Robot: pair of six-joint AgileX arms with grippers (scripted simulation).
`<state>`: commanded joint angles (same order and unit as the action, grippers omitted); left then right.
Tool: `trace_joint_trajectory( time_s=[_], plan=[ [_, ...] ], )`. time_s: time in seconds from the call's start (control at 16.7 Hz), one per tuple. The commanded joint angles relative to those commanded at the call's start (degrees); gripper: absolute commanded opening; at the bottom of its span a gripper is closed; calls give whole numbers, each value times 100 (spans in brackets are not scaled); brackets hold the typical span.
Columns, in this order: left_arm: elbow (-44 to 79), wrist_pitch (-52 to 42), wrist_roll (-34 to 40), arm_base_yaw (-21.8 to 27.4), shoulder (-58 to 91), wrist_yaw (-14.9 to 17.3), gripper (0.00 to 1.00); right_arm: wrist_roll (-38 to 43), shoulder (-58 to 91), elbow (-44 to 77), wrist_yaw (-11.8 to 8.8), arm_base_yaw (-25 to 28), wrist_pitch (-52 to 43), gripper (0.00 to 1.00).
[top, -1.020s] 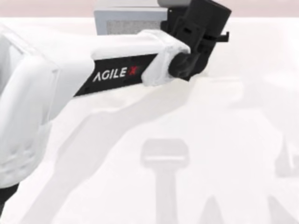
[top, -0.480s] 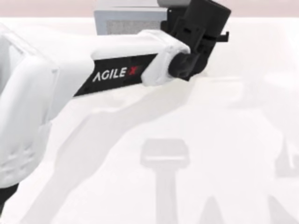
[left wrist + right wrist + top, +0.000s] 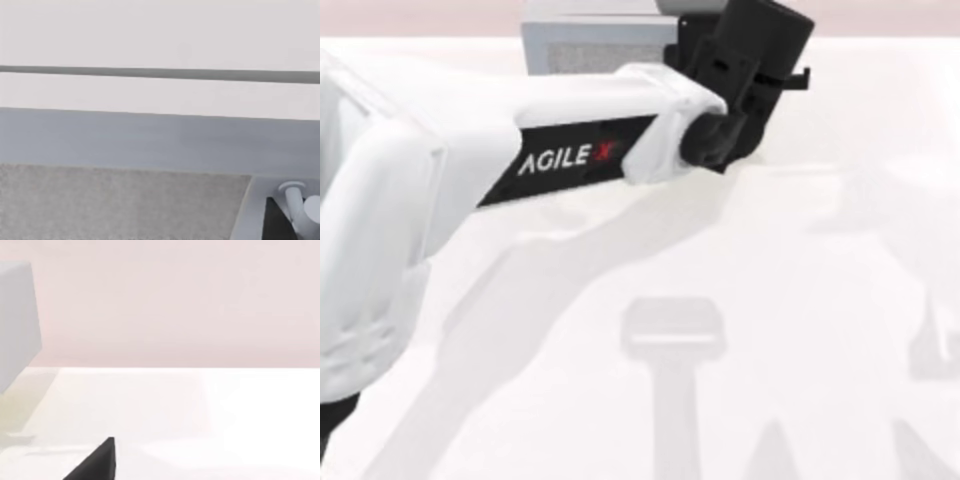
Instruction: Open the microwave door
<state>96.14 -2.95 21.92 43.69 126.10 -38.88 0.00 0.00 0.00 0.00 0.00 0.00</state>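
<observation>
At the bench's far edge, left of its middle, sits the microwave point(image 3: 595, 25), its speckled microwave door point(image 3: 120, 202) facing forward. Above its right end hangs the left hand point(image 3: 790, 75); whether its fingers are parted I cannot tell. The door should be a stiff, light, hinged panel, likely smooth, so grip the thin handle strip at its edge. The right hand point(image 3: 95, 462) is parked, only a dark tip showing.
</observation>
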Motion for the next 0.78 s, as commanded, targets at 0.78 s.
trace_joint_trajectory(
  time_s=[0.78],
  plan=[
    [1288, -1276, 270, 15, 673, 379, 0, 0, 0, 0, 0, 0, 0, 100]
  ],
)
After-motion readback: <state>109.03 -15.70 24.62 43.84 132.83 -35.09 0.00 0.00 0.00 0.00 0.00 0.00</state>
